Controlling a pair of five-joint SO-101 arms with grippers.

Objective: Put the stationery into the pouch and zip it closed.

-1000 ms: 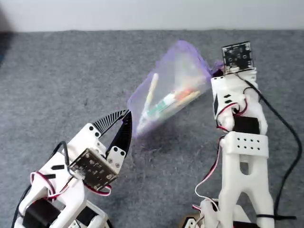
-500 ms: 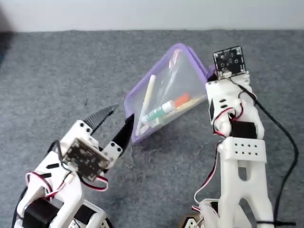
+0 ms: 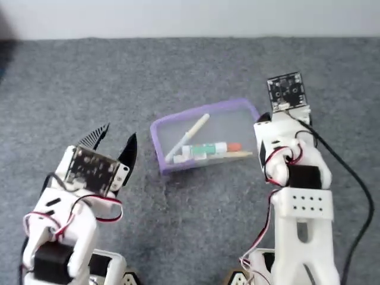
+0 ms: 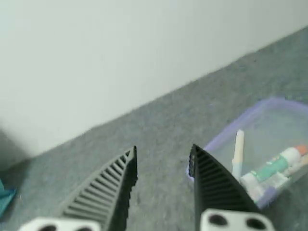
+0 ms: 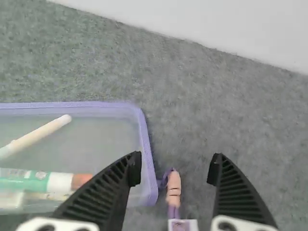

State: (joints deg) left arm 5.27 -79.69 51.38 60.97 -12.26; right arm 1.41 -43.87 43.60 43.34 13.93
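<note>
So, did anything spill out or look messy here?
Nothing stands out. The pouch lies flat on the grey mat, the stationery is inside it, and its zipper pull lies by the right gripper, whose jaws are open.

- Grey, felt-like table, spread flat beneath the left hand and the right hand and all around them.
- Plain white wall, upright along the table's far edge, ahead of both hands.
- Dark shape at the far corner, well apart from the left hand on its outer side; too blurred to name.
- Teal scrap low near the wall, off to the left hand's outer side, only partly in view.
</note>
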